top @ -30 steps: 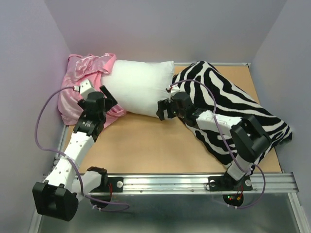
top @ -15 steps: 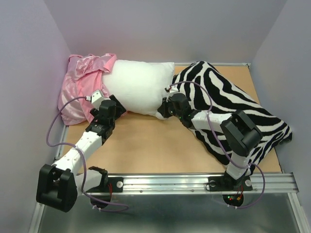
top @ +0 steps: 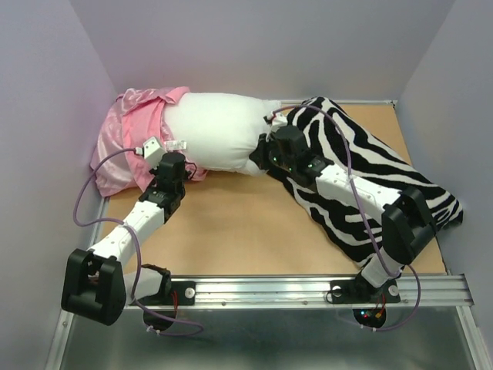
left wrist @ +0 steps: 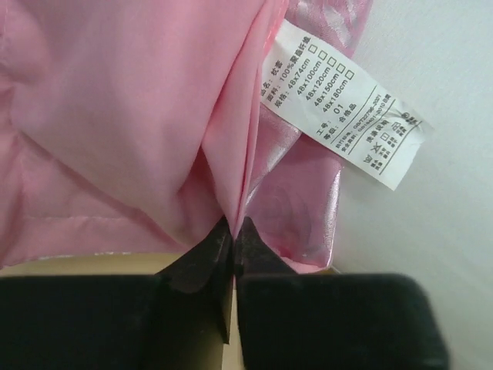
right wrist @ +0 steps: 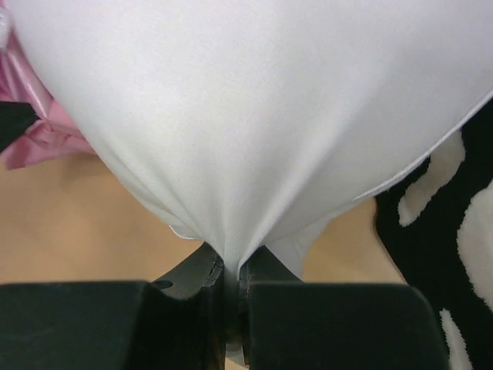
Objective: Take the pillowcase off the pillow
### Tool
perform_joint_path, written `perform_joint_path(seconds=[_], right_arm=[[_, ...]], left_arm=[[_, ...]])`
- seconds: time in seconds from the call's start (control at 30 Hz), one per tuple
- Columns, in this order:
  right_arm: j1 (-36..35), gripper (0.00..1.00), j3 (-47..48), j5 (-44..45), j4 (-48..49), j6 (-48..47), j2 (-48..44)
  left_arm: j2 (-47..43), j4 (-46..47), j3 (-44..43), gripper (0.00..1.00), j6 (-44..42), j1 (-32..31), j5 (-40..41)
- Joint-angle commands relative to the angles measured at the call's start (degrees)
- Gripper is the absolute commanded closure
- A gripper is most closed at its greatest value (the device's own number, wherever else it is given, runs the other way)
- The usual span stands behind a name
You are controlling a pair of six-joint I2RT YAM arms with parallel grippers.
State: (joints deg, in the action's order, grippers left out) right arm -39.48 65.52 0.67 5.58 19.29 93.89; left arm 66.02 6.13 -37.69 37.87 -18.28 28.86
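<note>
While gripped from both sides, stretched out long across the back of the table [top: 231,227]. Far left, at about 10 o'clock: the pillowcase [top: 127,146], pink and shiny, bunched up by the wall. Covers only the left end now. Just to the right of it, the left pincer [top: 182,163], squeezed tight on a fold of that pink cloth, close beside a white label [left wrist: 343,116]. Held there most likely to tug the cover off toward 9 o'clock. Next, at 12 o'clock, the pillow [top: 219,137], white, plump and mostly bare. At its right edge, the right pincer [top: 266,156], clamped on a pinch of white cloth, probably to keep it from sliding along. Far right, from 1 to 4 o'clock, a zebra-striped cloth [top: 362,177], lying under the right arm and not part of the job.
</note>
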Motion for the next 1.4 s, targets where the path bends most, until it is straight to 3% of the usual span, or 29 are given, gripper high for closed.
perform_joint_path(seconds=[0.0,0.1,0.33,0.43,0.87,1.07,1.2,1.37], right_arm=[[-0.77,0.99,13.65,1.18,-4.87,-1.45,-6.08],[-1.03,0.99,19.99,1.79,-10.14,-1.97,-8.19],[-0.95,0.99,37.3,7.14,-22.97,-2.32,-11.88],[-0.95,0.99,43.19,10.4,-27.63,-2.94,-13.38],[-0.95,1.0,60.51,21.74,-39.24,-5.75,-19.53],[-0.95,0.99,54.82,26.92,-42.14,-3.3,-25.84],[-0.95,0.99,46.91,27.55,-42.41,-1.54,-30.33],[-0.95,0.99,42.68,27.46,-44.51,-0.48,-31.22]], left_arm=[[-0.19,-1.99,-4.84,1.0,-1.3,1.75,4.44],[-2.47,-4.72,-7.21,1.0,-2.71,3.51,5.67],[-5.29,-9.29,-11.96,1.0,-4.38,16.59,4.45],[-4.85,-9.82,-13.28,1.0,-3.86,19.41,4.45],[7.19,-12.89,-23.11,1.0,-1.92,30.32,2.86],[8.25,-16.58,-31.28,1.0,-5.25,30.5,6.38],[3.08,-16.86,-32.18,1.0,-8.15,29.54,5.25],[-5.99,-16.5,-34.1,1.0,-19.9,21.64,-0.71]])
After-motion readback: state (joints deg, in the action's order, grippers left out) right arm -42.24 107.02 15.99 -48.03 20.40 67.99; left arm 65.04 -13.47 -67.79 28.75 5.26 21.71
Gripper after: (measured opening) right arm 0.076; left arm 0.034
